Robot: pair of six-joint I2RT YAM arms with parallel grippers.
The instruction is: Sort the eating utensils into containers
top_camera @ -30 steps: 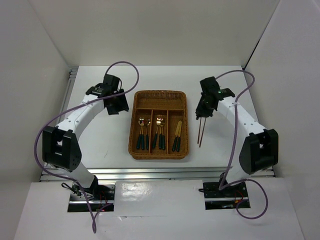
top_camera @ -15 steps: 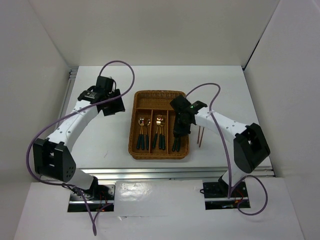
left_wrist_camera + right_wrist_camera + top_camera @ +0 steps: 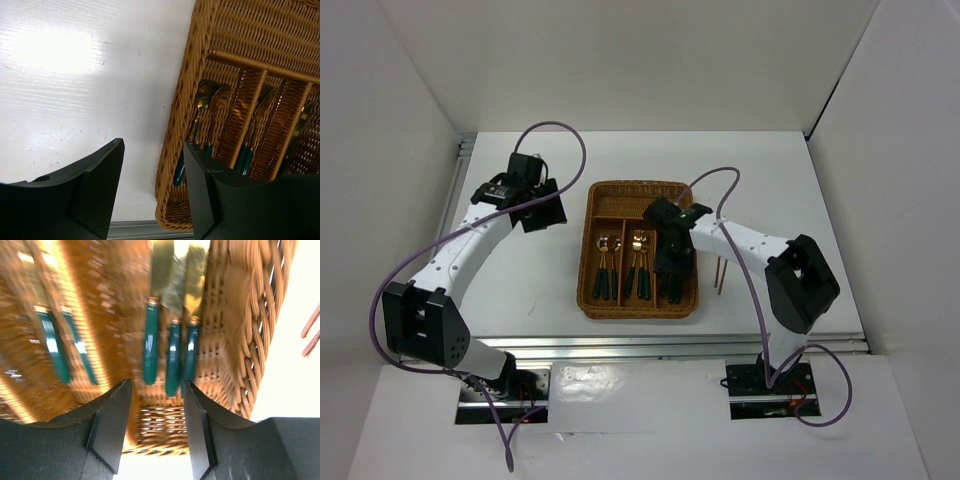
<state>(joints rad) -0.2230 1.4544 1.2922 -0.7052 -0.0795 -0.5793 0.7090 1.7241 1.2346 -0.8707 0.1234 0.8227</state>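
The brown wicker tray (image 3: 638, 186) lies mid-table with three long slots and one crosswise slot. Gold spoons (image 3: 605, 262) fill its left slot and forks (image 3: 640, 262) its middle slot. In the right wrist view three green-handled knives (image 3: 170, 357) lie in the right slot. My right gripper (image 3: 671, 287) hovers over their handle ends, open (image 3: 156, 385), with nothing between its fingers. Two reddish chopsticks (image 3: 721, 272) lie on the table just right of the tray. My left gripper (image 3: 545, 208) hangs open (image 3: 153, 145) over bare table beside the tray's left wall (image 3: 172, 150).
White walls close in the table on three sides. A metal rail (image 3: 620, 345) runs along the near edge. Purple cables loop above both arms. The crosswise slot (image 3: 640, 200) at the tray's far end holds nothing.
My right arm has swung left from beside the chopsticks to over the tray's right slot, and its jaws have opened. The left arm has drifted slightly left.
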